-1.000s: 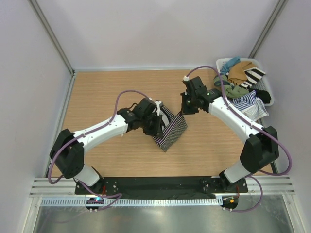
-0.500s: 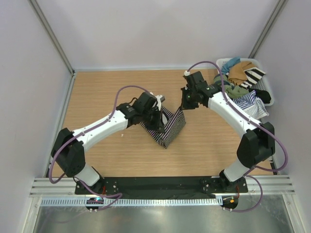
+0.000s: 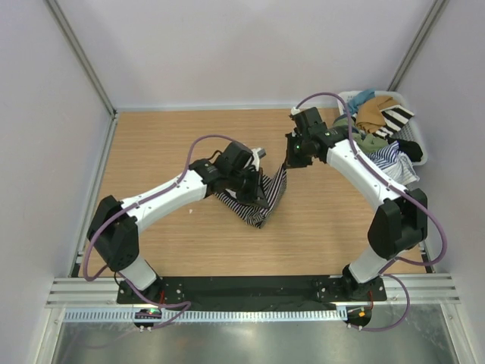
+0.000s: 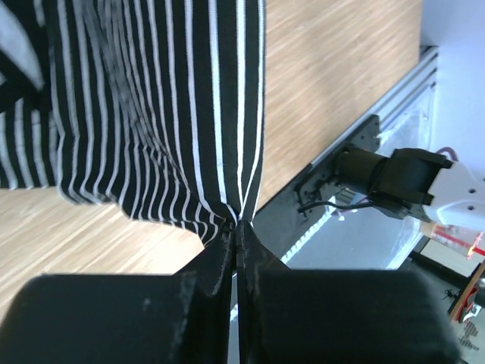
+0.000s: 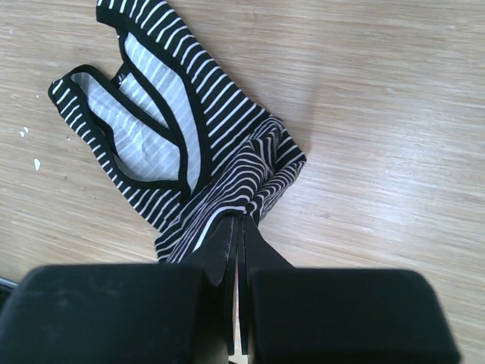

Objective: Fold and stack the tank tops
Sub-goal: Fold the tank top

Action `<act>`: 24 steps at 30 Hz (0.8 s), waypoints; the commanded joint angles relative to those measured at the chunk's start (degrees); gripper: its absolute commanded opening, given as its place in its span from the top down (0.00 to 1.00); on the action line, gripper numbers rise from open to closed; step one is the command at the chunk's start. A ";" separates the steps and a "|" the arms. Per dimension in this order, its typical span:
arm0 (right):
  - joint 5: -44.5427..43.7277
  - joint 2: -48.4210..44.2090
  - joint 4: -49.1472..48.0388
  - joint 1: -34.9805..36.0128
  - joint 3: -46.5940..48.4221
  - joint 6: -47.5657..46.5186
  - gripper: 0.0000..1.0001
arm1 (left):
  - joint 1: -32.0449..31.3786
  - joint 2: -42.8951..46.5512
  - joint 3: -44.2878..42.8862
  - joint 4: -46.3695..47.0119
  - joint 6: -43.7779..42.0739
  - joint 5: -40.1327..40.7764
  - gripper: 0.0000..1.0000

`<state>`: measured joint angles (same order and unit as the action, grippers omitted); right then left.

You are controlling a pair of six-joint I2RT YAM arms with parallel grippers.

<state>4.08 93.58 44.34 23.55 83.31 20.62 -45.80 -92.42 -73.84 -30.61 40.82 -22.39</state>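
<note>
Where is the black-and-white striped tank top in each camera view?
Top external: tank top, centre of the wooden table.
Left wrist: fills the upper left, pinched by the left claw.
Right wrist: left of centre, corner pinched by the right claw.
Shared landmark: the wooden table.

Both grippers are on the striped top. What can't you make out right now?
Top view: the left gripper covers the middle of the black-and-white tank top, hiding the fold beneath.
Left wrist view: the top runs off the frame, its outline cut off.
Right wrist view: the right gripper hides how many layers it pinches.
Top view: the blue-and-white tank top in the basket is partly behind the right arm.
</note>
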 commanded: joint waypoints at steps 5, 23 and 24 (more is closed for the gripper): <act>1.02 -7.71 -0.66 -4.12 -2.62 -1.64 0.99 | -6.13 -1.09 -5.78 3.10 4.44 -0.55 1.00; -0.56 -12.46 1.72 -8.87 -4.30 -3.31 0.99 | -15.20 -10.85 -10.36 12.85 11.30 1.74 1.00; -0.47 -11.85 1.98 -8.96 -4.03 -3.39 0.99 | -15.19 -10.15 -9.66 13.20 11.48 2.26 1.00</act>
<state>4.64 82.39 49.63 15.33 76.93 18.09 -59.99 -104.05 -83.13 -20.67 50.63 -18.94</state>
